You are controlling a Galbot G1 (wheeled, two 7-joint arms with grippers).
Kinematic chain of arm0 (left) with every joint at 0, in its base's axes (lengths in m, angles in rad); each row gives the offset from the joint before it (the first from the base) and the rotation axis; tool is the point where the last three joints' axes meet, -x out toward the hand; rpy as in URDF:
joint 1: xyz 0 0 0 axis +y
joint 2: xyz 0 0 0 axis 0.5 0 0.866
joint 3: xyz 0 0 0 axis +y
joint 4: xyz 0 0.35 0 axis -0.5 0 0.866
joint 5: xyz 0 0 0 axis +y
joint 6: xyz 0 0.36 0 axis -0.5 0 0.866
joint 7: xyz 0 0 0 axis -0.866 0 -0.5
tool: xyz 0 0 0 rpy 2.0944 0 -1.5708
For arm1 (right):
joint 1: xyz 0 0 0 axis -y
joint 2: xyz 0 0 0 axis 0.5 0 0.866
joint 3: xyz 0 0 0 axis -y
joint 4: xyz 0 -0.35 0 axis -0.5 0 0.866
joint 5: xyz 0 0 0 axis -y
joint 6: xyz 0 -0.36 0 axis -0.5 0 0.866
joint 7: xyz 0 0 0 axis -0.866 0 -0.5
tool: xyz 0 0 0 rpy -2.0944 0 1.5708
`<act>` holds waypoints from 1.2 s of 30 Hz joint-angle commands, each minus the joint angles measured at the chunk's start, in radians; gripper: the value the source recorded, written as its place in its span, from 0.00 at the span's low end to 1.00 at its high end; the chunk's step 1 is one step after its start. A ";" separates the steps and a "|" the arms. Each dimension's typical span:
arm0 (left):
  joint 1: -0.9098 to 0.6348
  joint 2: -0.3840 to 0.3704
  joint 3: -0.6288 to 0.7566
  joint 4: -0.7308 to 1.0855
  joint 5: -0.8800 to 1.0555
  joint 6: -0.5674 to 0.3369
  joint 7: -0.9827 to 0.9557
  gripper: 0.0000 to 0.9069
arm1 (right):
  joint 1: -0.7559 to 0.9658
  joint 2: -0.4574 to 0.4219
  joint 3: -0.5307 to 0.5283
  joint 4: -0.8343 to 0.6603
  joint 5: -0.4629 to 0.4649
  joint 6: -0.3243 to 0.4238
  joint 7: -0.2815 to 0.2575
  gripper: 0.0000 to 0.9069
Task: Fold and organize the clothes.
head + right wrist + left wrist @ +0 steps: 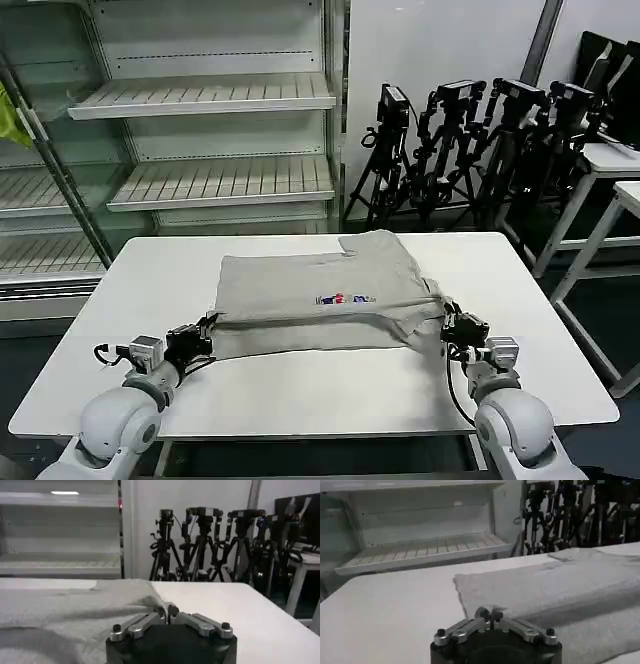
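The clothes are one light grey shirt [320, 285] lying across the middle of the white table [300, 390], its small multicoloured graphic [345, 298] facing up. My left gripper [208, 328] sits at the shirt's near left corner, shut on the fabric edge. In the left wrist view the left gripper [489, 614] has its fingertips pressed together at the hem of the shirt [560, 585]. My right gripper [447, 322] is at the near right corner, shut on a raised fold. The right wrist view shows the shirt [60, 610] draping up into the right gripper [167, 612].
Bare table [395, 610] lies to the left of the shirt, and more table [260, 615] to its right. Empty white shelves [210, 180] stand behind the table. Black camera tripods [470, 140] and a side table [610, 160] are at the back right. A yellow-green cloth [10, 115] hangs far left.
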 commanded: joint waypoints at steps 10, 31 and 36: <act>0.024 -0.029 -0.008 -0.003 0.017 -0.012 -0.015 1.00 | 0.004 0.009 -0.017 -0.047 -0.057 0.019 -0.004 1.00; 0.180 -0.124 -0.041 -0.053 0.019 -0.031 -0.046 1.00 | -0.207 0.025 0.046 0.091 -0.147 0.007 0.004 1.00; 0.136 -0.129 -0.030 -0.016 0.004 -0.030 -0.055 0.13 | -0.170 0.029 0.040 0.041 -0.149 -0.002 0.020 1.00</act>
